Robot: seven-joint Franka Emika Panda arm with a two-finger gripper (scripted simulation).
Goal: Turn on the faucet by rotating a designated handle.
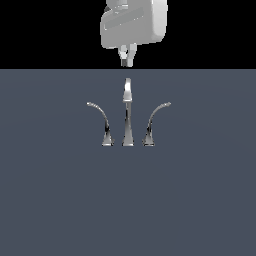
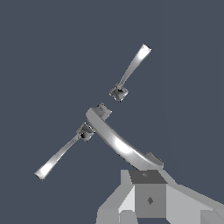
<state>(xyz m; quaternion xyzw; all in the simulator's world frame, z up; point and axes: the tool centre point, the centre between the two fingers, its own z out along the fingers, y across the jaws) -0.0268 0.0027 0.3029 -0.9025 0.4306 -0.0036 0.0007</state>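
The arm hangs high above the faucet (image 1: 128, 120), and its hand (image 1: 127, 59) points down almost straight over the spout (image 1: 128, 112), clear of all the chrome. That looks like a staging spot, high enough to come down on either lever without clipping anything. In the exterior view the fingertips sit close together with nothing between them, but from the wrist view I cannot tell how wide they stand, since only grey blocks of the hand (image 2: 148, 199) show at the frame's edge.

The handle (image 1: 154, 124) stands on the plain grey tabletop (image 1: 200, 200), just beside the spout on the exterior view's right, its slim tip arcing out that way. Its twin, the other lever (image 1: 100, 124), mirrors it on the far side.

The obstacle is the spout itself. It is the tallest piece and sits directly under the hand, so I judge a straight drop would meet it first. The hand needs to shift sideways toward the handle's tip.
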